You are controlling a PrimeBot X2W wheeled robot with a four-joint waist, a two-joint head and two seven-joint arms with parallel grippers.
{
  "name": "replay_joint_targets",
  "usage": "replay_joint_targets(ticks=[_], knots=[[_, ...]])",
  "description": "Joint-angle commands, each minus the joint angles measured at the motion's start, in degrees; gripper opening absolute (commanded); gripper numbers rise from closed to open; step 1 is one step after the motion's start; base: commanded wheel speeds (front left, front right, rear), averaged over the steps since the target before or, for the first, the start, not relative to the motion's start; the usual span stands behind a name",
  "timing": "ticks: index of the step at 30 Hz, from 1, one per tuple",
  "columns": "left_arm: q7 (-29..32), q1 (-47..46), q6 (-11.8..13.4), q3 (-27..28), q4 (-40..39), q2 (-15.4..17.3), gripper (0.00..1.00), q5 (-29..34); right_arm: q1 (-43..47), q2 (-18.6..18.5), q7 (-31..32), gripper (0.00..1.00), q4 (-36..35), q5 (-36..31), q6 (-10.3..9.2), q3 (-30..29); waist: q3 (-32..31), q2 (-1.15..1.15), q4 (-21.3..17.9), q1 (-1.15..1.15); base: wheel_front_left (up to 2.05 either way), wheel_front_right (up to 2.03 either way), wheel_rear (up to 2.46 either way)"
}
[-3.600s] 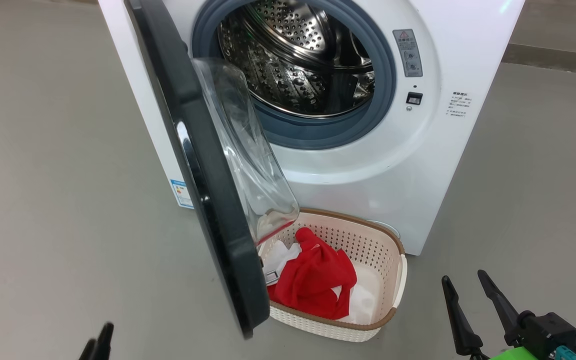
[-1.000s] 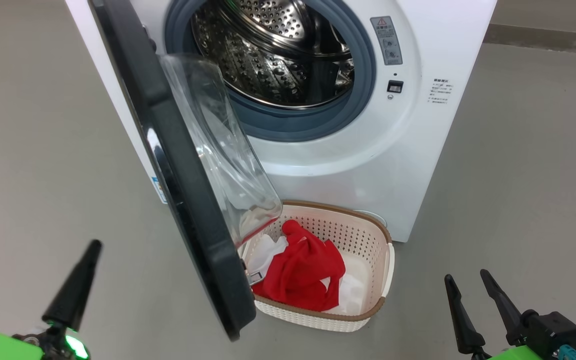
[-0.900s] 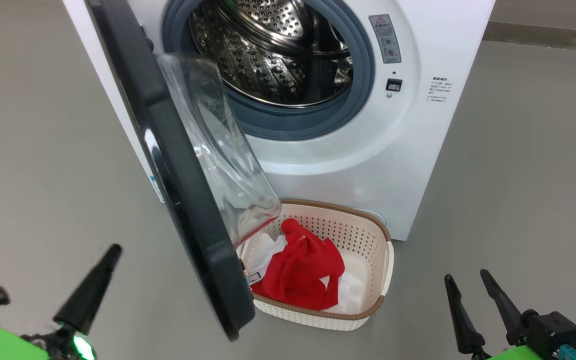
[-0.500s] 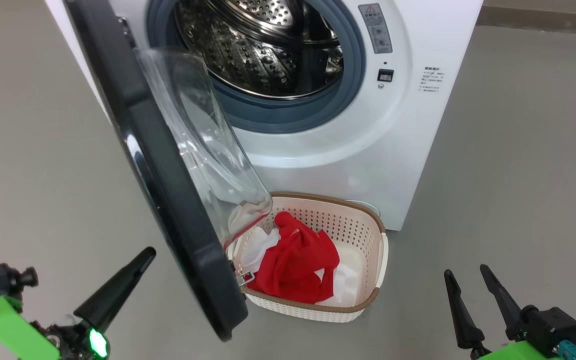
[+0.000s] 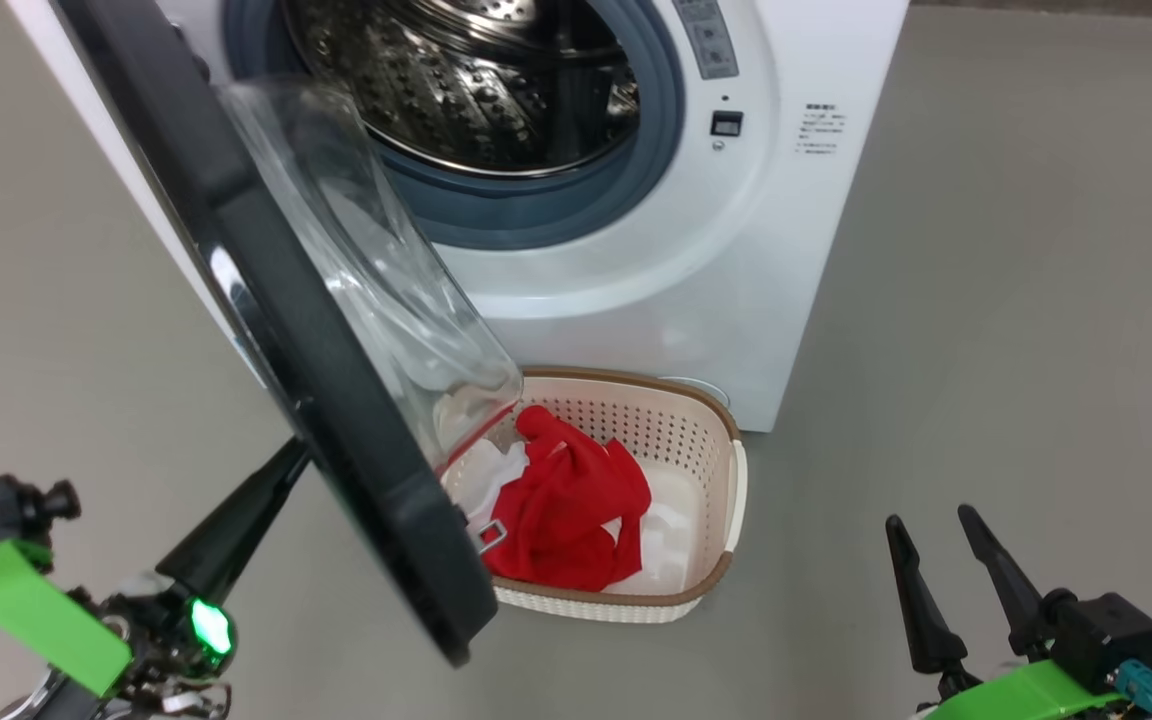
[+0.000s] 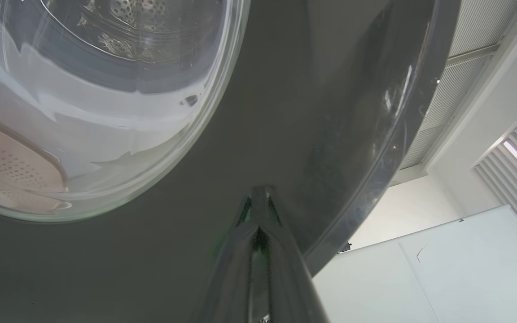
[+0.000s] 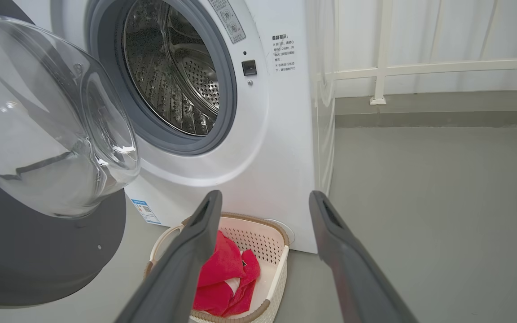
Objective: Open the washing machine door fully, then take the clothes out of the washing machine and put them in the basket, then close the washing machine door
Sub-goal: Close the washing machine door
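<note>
Risen to the door [image 5: 266, 330], the left gripper [image 5: 291, 457], pinched together empty, should push steadily; right gripper [image 5: 928, 516] gapes, empty.

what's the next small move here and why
Probably push the left gripper forward, swinging the washing machine door toward shut: the clothes lie in the basket, the drum looks empty, and the gripper's shut tips sit at the door's outer face.

1 washing machine [image 5: 636, 320] — 1 basket [image 5: 596, 606]
</note>
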Motion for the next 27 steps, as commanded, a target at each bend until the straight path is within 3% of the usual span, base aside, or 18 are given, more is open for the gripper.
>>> replay_joint_targets(ticks=[1,13,27], knots=[[0.79,-3.64,-0.33,2.04,-1.35,-0.07,0.0,0.57,-2.86,-0.69,-0.37,1.0,-1.65,-0.41,0.37,1.09,1.08,0.0,-1.13,0.0,0.0,0.0,0.0],[-0.84,-11.24,-0.33,1.36,0.73,-3.24,0.0,4.25,-5.59,-0.69,-0.37,1.0,-2.45,0.21,0.37,0.55,5.78,0.0,-5.89,0.0,0.0,0.0,0.0],[-6.89,-21.14,-0.33,-0.14,4.54,-2.12,0.0,6.94,-8.76,-0.69,-0.37,1.0,-3.28,1.74,0.37,0.13,10.93,0.0,-11.72,0.0,0.0,0.0,0.0]])
